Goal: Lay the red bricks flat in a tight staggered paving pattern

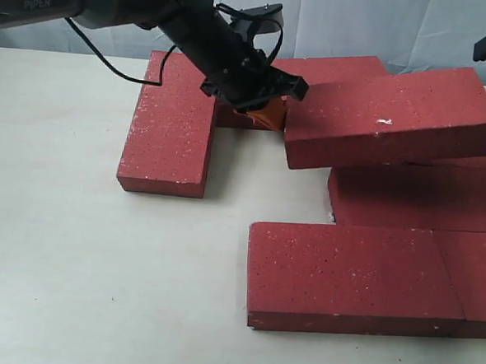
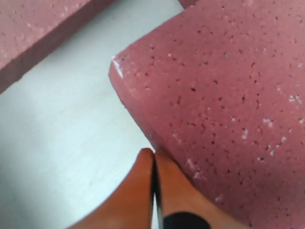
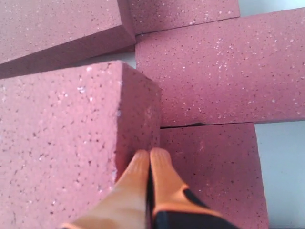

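the left fingers [image 2: 148,162] are pressed shut, orange tip against orange tip with nothing between them, and the tips touch one end of the tilted brick [image 2: 224,95], close to a corner with a small white chip. the right fingers [image 3: 147,160] are closed in the same way, empty, with their tips set against the opposite end face of that brick. so the brick sits between two closed pairs of fingers, one at each end, not gripped by either.

in the exterior view this brick lies askew in the middle of the layout, its right end higher in the view than its left. it sits above its neighbours and overlaps them; whether it leans on them or is borne by the tips alone i cannot tell.

around it the other red bricks lie flat on the pale surface [image 1: 98,264]. the left brick [image 1: 171,124] runs lengthwise away from the camera, well apart from the front row. the back brick [image 1: 336,70] lies behind the left fingers. the middle brick [image 1: 415,197] is partly covered by the tilted one. nearest the camera, the front brick [image 1: 344,279] and the corner brick [image 1: 478,283] meet end to end in a tight joint — the middle brick touches their far edge, shifted to the right.

the left arm [image 1: 155,7] comes in from the upper left.
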`<state>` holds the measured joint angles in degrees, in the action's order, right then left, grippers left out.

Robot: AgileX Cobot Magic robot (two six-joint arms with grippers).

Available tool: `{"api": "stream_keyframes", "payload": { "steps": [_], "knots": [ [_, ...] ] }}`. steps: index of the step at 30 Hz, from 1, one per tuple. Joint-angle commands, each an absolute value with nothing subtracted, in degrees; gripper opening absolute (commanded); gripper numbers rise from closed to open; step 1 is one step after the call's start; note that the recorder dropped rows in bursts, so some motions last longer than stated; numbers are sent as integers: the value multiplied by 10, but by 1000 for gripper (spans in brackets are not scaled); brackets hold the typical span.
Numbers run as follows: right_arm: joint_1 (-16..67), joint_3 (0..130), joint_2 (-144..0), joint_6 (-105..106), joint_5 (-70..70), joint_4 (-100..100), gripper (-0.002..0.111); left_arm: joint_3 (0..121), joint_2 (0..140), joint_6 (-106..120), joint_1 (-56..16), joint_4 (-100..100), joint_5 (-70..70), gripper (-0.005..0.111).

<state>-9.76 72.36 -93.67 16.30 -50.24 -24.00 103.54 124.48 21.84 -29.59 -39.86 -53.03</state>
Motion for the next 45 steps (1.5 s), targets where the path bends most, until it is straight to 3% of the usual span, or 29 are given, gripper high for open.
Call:
{"api": "stream_keyframes", "payload": {
  "steps": [1, 15, 31, 45],
  "knots": [
    [-59, 715, -943, 159, -509, -277, -1, 1004, 1235, 230, -312, -439, -525, 0],
    [73, 698, -999, 159, -438, -290, -1, 962, 1235, 210, -307, -281, -496, 0],
    [190, 701, -1104, 159, -328, -328, -1, 962, 1236, 205, -210, -234, -569, 0],
    [201, 736, -1134, 159, -288, -297, -1, 957, 1236, 163, -127, -164, -635, 0]
  ]
}}
